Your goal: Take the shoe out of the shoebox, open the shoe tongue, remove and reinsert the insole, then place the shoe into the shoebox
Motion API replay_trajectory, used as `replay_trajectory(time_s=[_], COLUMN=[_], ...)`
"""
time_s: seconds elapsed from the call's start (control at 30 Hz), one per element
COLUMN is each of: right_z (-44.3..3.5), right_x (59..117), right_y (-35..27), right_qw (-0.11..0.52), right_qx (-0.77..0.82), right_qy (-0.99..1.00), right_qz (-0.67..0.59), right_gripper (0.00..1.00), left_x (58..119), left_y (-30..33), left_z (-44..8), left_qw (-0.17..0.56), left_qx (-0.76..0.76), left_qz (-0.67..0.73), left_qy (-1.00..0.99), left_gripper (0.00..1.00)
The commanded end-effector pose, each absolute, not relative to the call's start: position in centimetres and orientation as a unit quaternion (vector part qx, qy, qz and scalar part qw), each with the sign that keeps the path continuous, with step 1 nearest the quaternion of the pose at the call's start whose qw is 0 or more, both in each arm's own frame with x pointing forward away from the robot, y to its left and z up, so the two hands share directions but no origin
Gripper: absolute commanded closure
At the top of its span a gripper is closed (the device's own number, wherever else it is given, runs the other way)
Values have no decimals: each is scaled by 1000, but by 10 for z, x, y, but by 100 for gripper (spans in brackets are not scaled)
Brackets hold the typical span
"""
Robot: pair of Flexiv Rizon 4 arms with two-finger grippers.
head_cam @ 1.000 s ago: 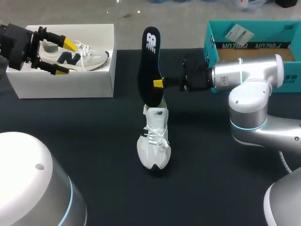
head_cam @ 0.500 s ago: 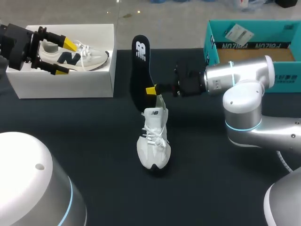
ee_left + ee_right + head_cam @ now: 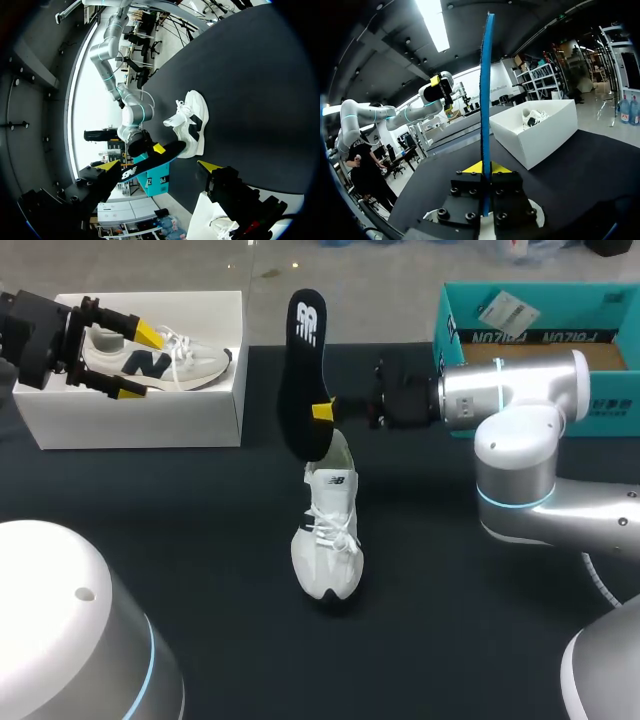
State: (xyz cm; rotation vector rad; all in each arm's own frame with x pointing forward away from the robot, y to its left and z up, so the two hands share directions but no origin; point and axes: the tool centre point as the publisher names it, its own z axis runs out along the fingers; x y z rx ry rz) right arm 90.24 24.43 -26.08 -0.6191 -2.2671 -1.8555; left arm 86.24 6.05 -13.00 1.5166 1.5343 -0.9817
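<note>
The white shoe (image 3: 328, 540) stands on the black table (image 3: 180, 540), toe toward the robot, just as it did half a second ago. At its heel, the right gripper (image 3: 322, 412) pinches the dark insole (image 3: 300, 380) tight between its fingers. It has risen slightly since then, and the insole's lower end hangs over the heel opening. Farther back, the left gripper (image 3: 140, 362) stays spread wide and empty over the white shoebox (image 3: 140, 420), which holds a second shoe (image 3: 195, 365). A teal box (image 3: 455, 345) sits far right.

Robotics lab: robot arms (image 3: 520, 440), black table (image 3: 200, 520)
</note>
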Motion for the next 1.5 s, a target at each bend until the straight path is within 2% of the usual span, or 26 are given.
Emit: replay_trajectory(time_s=[0.03,0.57,0.93,1.5], right_z=[-261,-288,-276,-315], right_x=[904,877,905,915], right_y=[248,246,232,203], right_qw=[73,103,72,67], right_qx=[-205,-219,-232,-251], right_qy=[-756,-771,-756,-761], right_qz=[-618,-590,-608,-594], right_gripper=[100,100,100,100], left_x=[862,862,862,862], left_y=[60,60,60,60], left_z=[-129,-129,-129,-129], left_qw=[375,375,375,375], left_qx=[594,594,594,594], left_qz=[-382,-382,-382,-382], left_qy=[601,601,601,601], left_gripper=[0,0,0,0])
